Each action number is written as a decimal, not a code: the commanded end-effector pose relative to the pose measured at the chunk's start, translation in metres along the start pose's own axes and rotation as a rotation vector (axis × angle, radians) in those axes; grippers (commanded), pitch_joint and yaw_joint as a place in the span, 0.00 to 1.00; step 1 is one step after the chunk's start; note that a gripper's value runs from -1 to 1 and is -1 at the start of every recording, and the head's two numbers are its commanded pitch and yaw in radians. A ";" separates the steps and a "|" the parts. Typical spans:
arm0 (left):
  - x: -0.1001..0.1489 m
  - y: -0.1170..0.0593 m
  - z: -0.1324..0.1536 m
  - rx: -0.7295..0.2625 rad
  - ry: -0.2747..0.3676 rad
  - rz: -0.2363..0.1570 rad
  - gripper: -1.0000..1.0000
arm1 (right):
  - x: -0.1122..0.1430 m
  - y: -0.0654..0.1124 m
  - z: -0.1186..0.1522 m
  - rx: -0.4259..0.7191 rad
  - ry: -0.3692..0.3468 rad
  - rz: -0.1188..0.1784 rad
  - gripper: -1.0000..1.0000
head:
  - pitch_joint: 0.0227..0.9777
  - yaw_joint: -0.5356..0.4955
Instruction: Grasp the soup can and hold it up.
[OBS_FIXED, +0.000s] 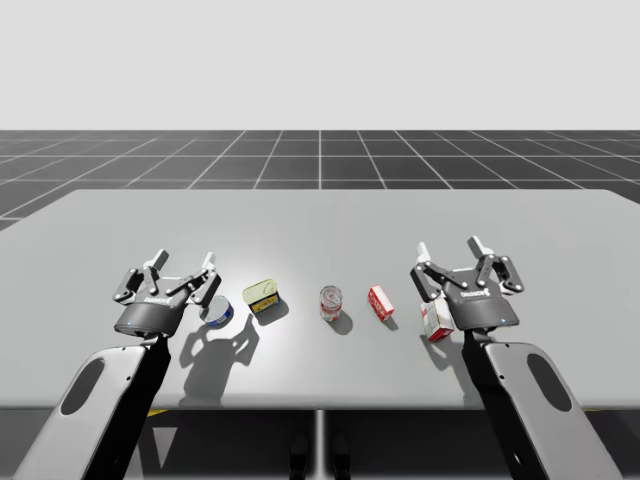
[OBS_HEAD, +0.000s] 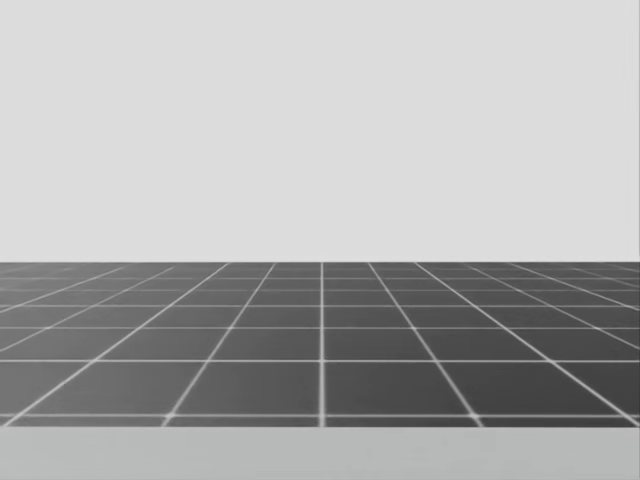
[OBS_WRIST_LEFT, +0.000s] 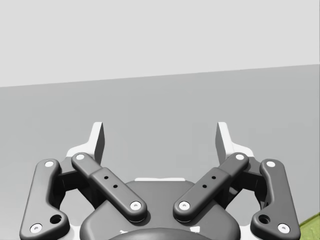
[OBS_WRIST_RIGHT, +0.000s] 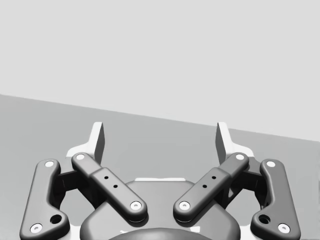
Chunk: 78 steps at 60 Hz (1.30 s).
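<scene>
A smooth, matte grey desk (OBS_FIXED: 320, 215) is seen in the high view, with a row of small things set across its near half. The short, cylindrical red-and-white soup can (OBS_FIXED: 331, 303) is stood upright at the middle of that row. Its long axis is vertical and its silvery metal lid is turned upward. It is kept well apart from both tools.

It is flanked by a flat yellow-green tin (OBS_FIXED: 262, 295) and a small red box (OBS_FIXED: 381, 301). A round blue-and-white can (OBS_FIXED: 221, 312) is partly hidden behind the left tool (OBS_FIXED: 184, 262), and a red-and-white carton (OBS_FIXED: 437, 320) behind the right tool (OBS_FIXED: 450, 250).

Both light grey and black arms are angled up from the near edge. Both tools are released, their white-tipped fingers (OBS_WRIST_LEFT: 97, 140) spread wide above bare desk.
</scene>
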 end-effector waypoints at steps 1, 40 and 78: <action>0.000 0.000 0.000 -0.001 0.000 0.000 0.00 | 0.000 0.002 0.003 -0.031 0.010 -0.039 0.00 | 0.08 0.52; -0.002 0.001 -0.001 -0.003 0.007 -0.008 0.00 | 0.003 -0.003 0.001 0.021 0.039 -0.079 0.00 | 0.53 0.52; -0.004 -0.002 -0.003 -0.017 0.014 -0.024 0.00 | 0.006 -0.001 0.002 0.022 0.037 -0.089 0.00 | 0.82 0.50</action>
